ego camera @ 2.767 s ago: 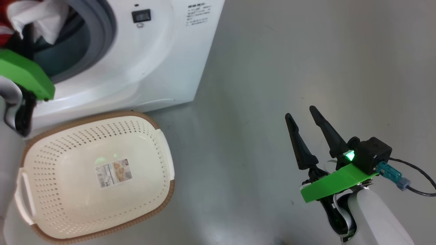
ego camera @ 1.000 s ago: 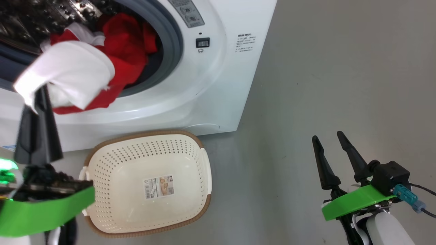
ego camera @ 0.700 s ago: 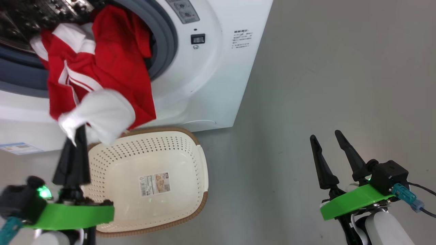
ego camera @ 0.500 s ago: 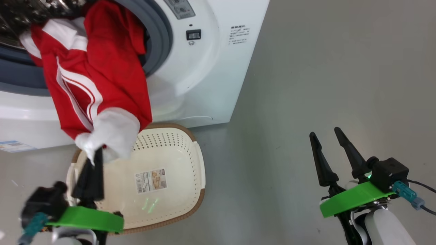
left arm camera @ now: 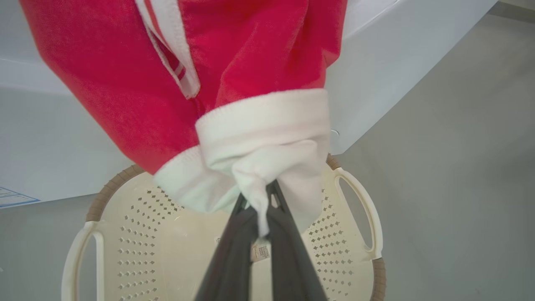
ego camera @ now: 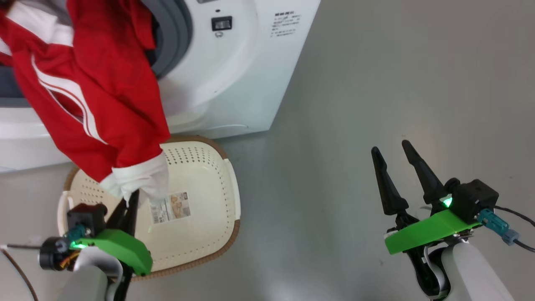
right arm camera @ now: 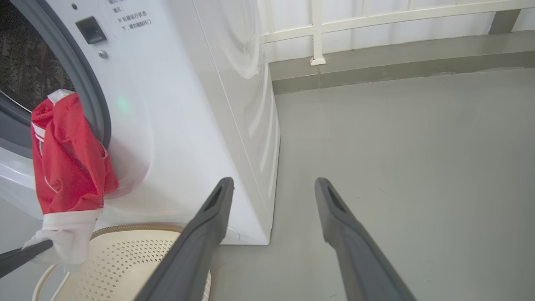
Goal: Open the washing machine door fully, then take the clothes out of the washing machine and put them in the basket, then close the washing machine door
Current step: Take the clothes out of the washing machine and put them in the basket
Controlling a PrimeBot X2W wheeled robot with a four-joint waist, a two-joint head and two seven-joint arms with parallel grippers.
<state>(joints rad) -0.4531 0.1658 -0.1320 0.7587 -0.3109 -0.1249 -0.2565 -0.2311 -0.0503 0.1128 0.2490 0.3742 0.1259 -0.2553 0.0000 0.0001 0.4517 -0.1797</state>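
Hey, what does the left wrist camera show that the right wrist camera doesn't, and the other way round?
Left wrist view: a close look at the left gripper pinched shut on the white cuff of the red clothes, both handles of the basket, and a blue sticker on the machine.
Right wrist view: the right gripper open above the floor, the grey door ring, the dark drum and a white railing.
Both: the clothes, the cuff, the basket and the white washing machine.
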